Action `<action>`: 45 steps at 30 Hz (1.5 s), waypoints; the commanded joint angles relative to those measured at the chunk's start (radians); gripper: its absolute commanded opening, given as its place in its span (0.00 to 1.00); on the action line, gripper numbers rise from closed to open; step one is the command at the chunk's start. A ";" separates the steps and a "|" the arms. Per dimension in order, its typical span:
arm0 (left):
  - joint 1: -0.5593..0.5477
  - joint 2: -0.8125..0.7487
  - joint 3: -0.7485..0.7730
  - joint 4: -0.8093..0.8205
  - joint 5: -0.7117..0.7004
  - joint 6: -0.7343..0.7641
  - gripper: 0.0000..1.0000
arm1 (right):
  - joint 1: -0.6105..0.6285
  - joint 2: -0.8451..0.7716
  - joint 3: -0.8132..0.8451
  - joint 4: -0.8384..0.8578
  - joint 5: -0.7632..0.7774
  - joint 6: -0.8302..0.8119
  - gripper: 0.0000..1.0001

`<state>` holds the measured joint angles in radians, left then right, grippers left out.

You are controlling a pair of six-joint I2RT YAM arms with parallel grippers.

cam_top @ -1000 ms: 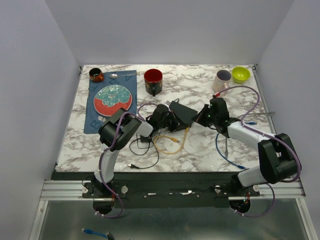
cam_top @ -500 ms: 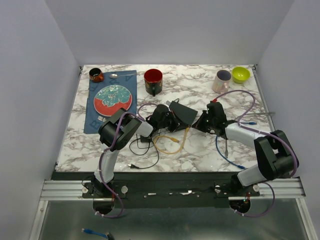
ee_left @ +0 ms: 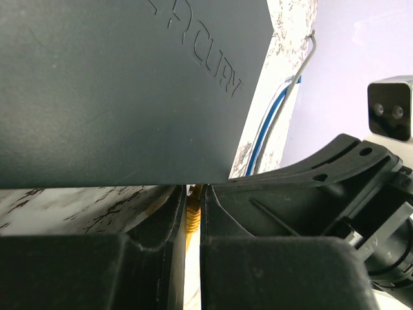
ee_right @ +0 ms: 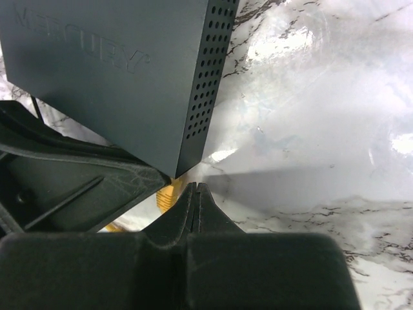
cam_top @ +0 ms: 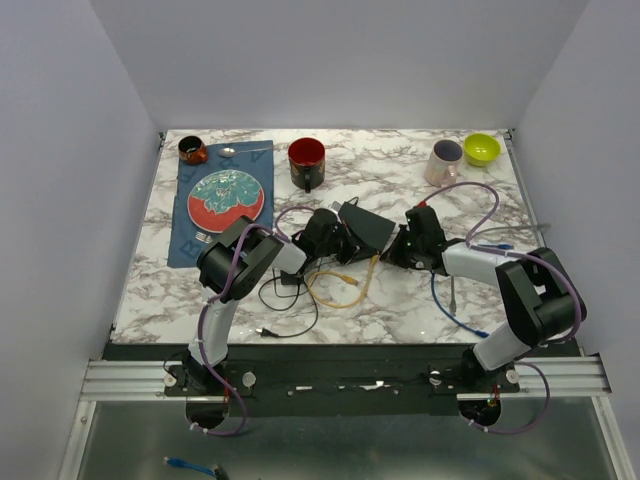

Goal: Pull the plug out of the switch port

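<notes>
The black switch (cam_top: 368, 226) lies mid-table, its dark casing (ee_left: 122, 84) filling the left wrist view. A yellow plug (ee_left: 191, 208) sits at the switch's edge, and my left gripper (ee_left: 188, 219) is shut on it, with the fingers pressed against both sides. Its yellow cable (cam_top: 340, 294) loops toward the near edge. In the top view the left gripper (cam_top: 338, 244) is by the switch's right end. My right gripper (ee_right: 196, 191) is shut on nothing, its tips on the marble right beside the switch's perforated corner (ee_right: 205, 84) and the yellow plug (ee_right: 169, 194). From above, the right gripper (cam_top: 399, 250) touches the switch's right end.
A red mug (cam_top: 306, 161), a patterned plate (cam_top: 226, 195) on a blue mat, a pink mug (cam_top: 443, 160) and a green bowl (cam_top: 481, 149) stand along the back. A blue cable (cam_top: 452, 306) and a black cable (cam_top: 285, 310) lie near the front.
My right arm has swung left and lowered, bringing its shut gripper up to the switch's right corner. The left gripper holds the same place on the plug.
</notes>
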<state>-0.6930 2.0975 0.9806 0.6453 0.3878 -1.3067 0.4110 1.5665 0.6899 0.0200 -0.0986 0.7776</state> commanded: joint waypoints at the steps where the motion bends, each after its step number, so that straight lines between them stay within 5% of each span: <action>1: 0.003 0.016 -0.013 -0.052 0.022 0.018 0.00 | 0.005 0.027 0.040 0.008 0.028 0.000 0.01; 26: 0.000 -0.151 -0.166 -0.091 0.010 0.086 0.00 | 0.005 0.000 0.109 -0.063 0.092 -0.034 0.01; 29: 0.006 -0.232 -0.161 -0.119 -0.006 0.112 0.00 | 0.003 -0.107 0.100 -0.089 0.092 -0.052 0.15; 30: 0.007 -0.272 -0.155 -0.124 -0.015 0.122 0.00 | 0.003 -0.159 0.094 -0.091 0.088 -0.058 0.31; 33: 0.007 -0.339 -0.117 -0.153 -0.035 0.159 0.00 | 0.003 -0.241 0.054 -0.089 0.014 -0.077 0.52; 40: 0.009 -0.378 -0.010 -0.246 -0.063 0.231 0.00 | 0.005 -0.430 -0.152 0.090 -0.363 -0.057 0.62; 45: 0.004 -0.412 -0.026 -0.243 -0.079 0.233 0.00 | 0.006 -0.536 -0.286 0.198 -0.417 -0.029 0.63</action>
<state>-0.6884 1.7309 0.9741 0.4519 0.3470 -1.1042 0.4118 1.0847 0.4778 0.1055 -0.3912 0.7261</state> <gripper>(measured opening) 0.110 0.629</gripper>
